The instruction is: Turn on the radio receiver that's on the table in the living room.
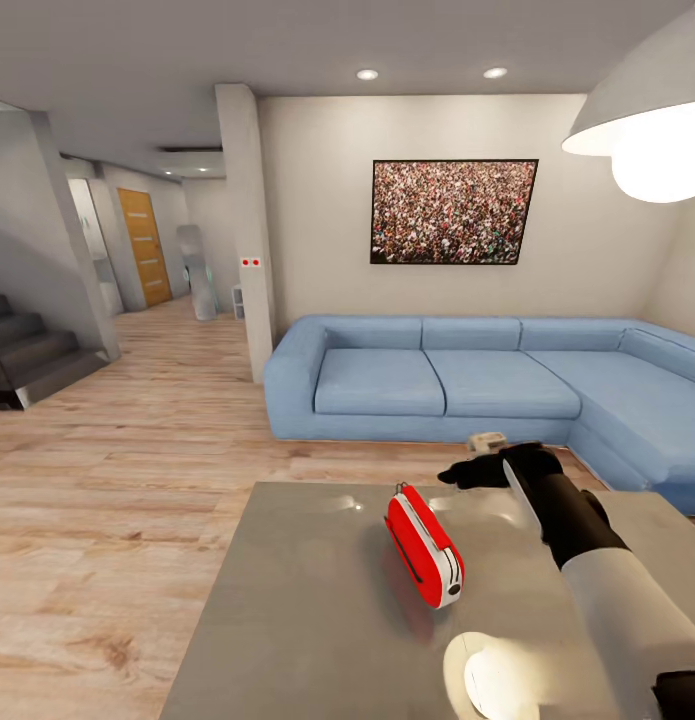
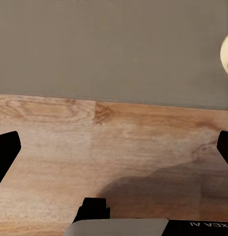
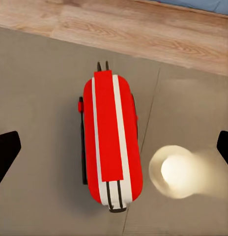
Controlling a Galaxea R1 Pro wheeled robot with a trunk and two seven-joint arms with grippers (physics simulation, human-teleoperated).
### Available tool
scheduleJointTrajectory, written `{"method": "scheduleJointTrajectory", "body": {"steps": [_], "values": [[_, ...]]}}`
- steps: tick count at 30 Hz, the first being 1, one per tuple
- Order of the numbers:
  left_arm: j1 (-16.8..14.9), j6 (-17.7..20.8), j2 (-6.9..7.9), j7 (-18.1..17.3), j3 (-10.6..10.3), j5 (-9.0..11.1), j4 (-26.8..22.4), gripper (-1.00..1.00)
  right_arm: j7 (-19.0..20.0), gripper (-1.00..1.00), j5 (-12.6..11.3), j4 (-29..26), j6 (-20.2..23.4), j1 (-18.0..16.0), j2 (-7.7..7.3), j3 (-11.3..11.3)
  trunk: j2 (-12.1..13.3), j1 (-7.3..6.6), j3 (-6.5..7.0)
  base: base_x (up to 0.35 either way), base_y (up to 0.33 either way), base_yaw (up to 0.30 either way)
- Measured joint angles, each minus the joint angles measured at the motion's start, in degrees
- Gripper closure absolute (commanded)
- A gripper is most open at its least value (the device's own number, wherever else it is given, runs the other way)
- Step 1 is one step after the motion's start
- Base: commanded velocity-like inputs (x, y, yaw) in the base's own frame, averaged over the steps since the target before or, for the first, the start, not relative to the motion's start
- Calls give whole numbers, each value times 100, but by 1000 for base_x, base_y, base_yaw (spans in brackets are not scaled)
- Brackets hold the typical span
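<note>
**Radio receiver on the grey table, right arm above it**

Radio receiver (image 1: pixel 424 546), red with white sides, stands on its edge near the middle of the glossy grey table (image 1: pixel 287 620) in the living room, in front of the blue corner sofa (image 1: pixel 437 385). The right gripper (image 1: pixel 487 470) hangs above the table just beyond the radio, not touching it; in the right wrist view the radio (image 3: pixel 112 142) lies between its black fingertips (image 3: pixel 6 152), which stand wide apart. The left gripper (image 2: pixel 114 157) is likewise spread, over the wood floor (image 2: pixel 119 142) beside the table edge (image 2: pixel 114 49). A lamp's bright reflection (image 3: pixel 175 171) sits on the tabletop just beside the radio
</note>
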Motion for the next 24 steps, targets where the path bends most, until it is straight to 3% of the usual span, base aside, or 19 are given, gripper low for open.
{"method": "scheduleJointTrajectory", "body": {"steps": [10,12,19,24], "values": [[-1,-273,8,0,7,31,-8,-100,-105,-100,149,1074,45,-201,66,24,0,0,0,0,0,0],[-2,-314,2,0,8,34,-2,-100,-298,-100,462,1504,53,-326,226,26,0,0,0,0,0,0],[-1,-443,8,0,9,10,-2,-100,-365,-100,676,1577,7,-449,309,19,0,0,0,0,0,0],[0,-548,2,0,4,-28,5,-100,-359,-100,691,1573,6,-776,342,12,0,0,0,0,0,0]]}}
